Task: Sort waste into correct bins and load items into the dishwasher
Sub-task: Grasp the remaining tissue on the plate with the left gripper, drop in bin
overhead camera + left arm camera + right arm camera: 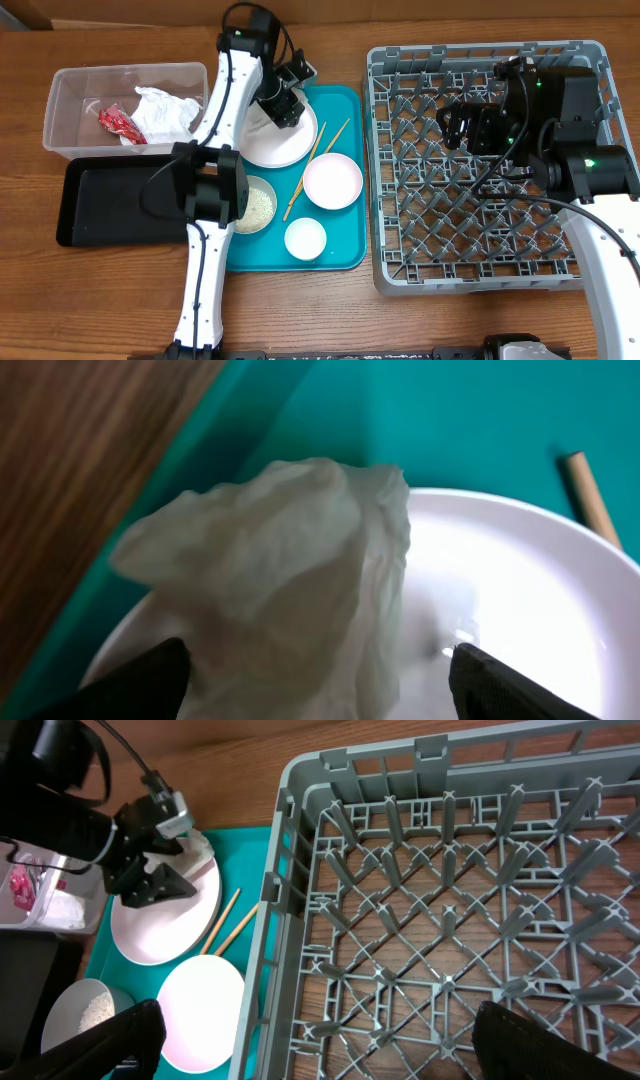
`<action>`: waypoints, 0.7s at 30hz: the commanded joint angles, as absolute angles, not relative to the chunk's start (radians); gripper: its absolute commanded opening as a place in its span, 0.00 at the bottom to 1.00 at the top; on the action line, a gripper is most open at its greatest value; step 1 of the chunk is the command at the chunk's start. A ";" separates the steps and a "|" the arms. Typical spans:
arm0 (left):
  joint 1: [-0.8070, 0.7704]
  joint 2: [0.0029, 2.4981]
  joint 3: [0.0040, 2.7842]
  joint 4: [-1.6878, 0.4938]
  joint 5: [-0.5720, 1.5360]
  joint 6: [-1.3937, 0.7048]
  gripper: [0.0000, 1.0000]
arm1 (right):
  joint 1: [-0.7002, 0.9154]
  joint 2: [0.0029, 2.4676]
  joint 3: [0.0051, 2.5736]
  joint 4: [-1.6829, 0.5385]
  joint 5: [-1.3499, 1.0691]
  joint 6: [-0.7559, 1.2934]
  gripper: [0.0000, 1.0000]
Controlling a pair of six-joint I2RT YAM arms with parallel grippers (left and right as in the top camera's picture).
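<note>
my left pincer (318, 652) is open around the crumpled napkin (290, 580) on the white plate (520, 610), and my right pincer (318, 1010) is open over the grey dish rack (285, 935).

Wooden table (90, 310): mid-brown with darker streaked grain.
Rectangular plastic serving tray (345, 235): plain teal.
Square plastic dish rack (450, 50): flat grey, a lattice of crossed ribs and pegs with brown showing through.
Rectangular plastic tub (70, 90): clear, with milky walls.
Shallow rectangular tray (100, 205): glossy black.
Crumpled paper napkin (160, 110) in the tub: white with grey creases.
Second crumpled napkin (290, 580) on the plate: off-white.
Small shiny wrapper (118, 123): red.
Round plate (285, 145): white, faintly pink.
Wide bowl (332, 180): white-pink.
Small cup (305, 238): white.
Greyish bowl (250, 226): holds white rice grains (260, 203).
Thin wooden chopsticks (298, 192): pale tan.
Left arm (205, 280) and right arm (610, 270): white links, black joints, green lights.
</note>
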State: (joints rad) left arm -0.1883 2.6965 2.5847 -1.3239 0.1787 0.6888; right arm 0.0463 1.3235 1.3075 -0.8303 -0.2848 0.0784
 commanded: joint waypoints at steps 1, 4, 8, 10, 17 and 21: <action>-0.191 2.741 2.568 -1.330 0.206 0.709 0.70 | 0.044 1.325 1.328 -0.833 -0.294 0.083 1.00; -0.189 2.748 2.568 -1.331 0.200 0.674 0.18 | 0.044 1.325 1.328 -0.838 -0.294 0.082 1.00; -0.189 2.721 2.579 -1.333 0.170 0.590 0.04 | 0.044 1.325 1.328 -0.841 -0.294 0.082 1.00; -0.189 2.696 2.608 -1.349 0.169 0.548 0.04 | 0.044 1.325 1.328 -0.840 -0.293 0.082 1.00; -0.160 2.495 2.751 -1.461 0.111 0.368 0.04 | 0.044 1.325 1.328 -0.834 -0.294 0.083 1.00; -0.084 2.376 2.762 -1.518 0.021 0.244 0.04 | 0.044 1.325 1.328 -0.833 -0.294 0.083 1.00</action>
